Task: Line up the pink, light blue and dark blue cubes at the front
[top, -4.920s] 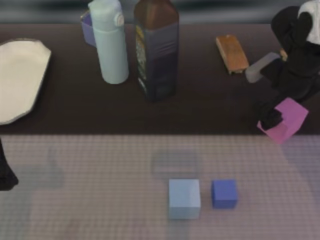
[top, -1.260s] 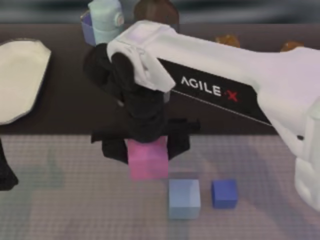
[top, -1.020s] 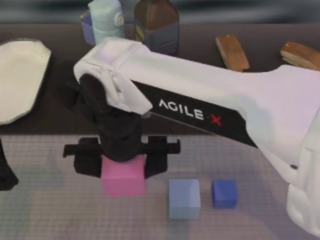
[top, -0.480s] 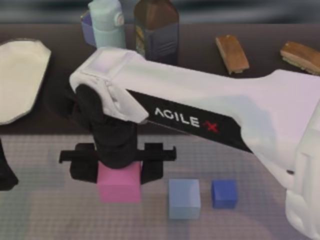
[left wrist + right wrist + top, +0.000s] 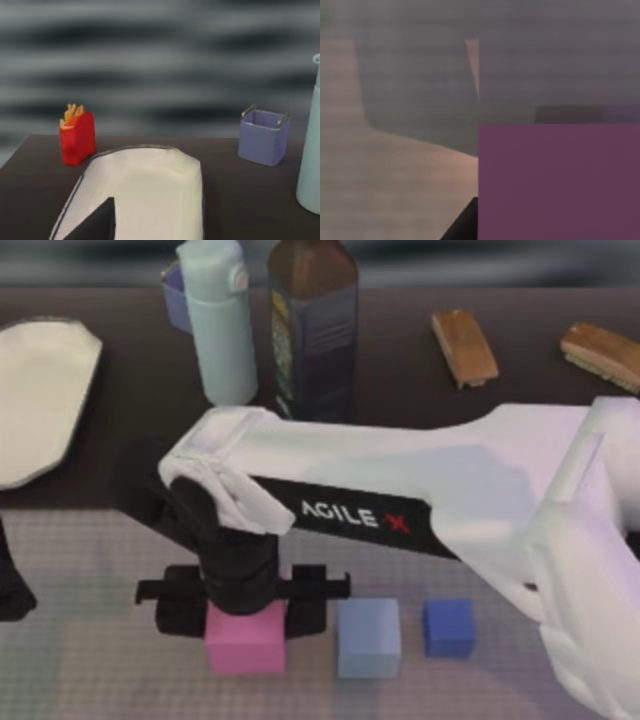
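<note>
Pink cube (image 5: 245, 638) sits on the pale grey-lilac grid surface (image 5: 100, 680) at the front, with the right gripper (image 5: 243, 612) straddling it: one dark finger on its left side, one on its right, pressed against both faces, so the jaws are closed on the cube. Whether the cube rests on the surface or hangs just above it cannot be told. In the right wrist view the pink cube (image 5: 559, 181) fills the lower part of the picture.

Just beside it to the right stands the light blue cube (image 5: 368, 637), and near that, further right with a small gap, the dark blue cube (image 5: 448, 627). All three lie roughly in one row across the front.

At the left edge of the table the left gripper (image 5: 12, 590) is parked; I cannot tell whether its fingers are apart or together.

Farther back, on the dark brown surface (image 5: 420, 420), the white right arm (image 5: 430, 480) reaches across. A white tray (image 5: 35, 400) lies at the left. Behind stand a pale blue bottle (image 5: 218, 325), a dark brown bottle (image 5: 312, 330) and a periwinkle container (image 5: 175, 295), with two brown blocks (image 5: 464, 347) at the right. The left wrist view also shows a red box of fries (image 5: 77, 136).
</note>
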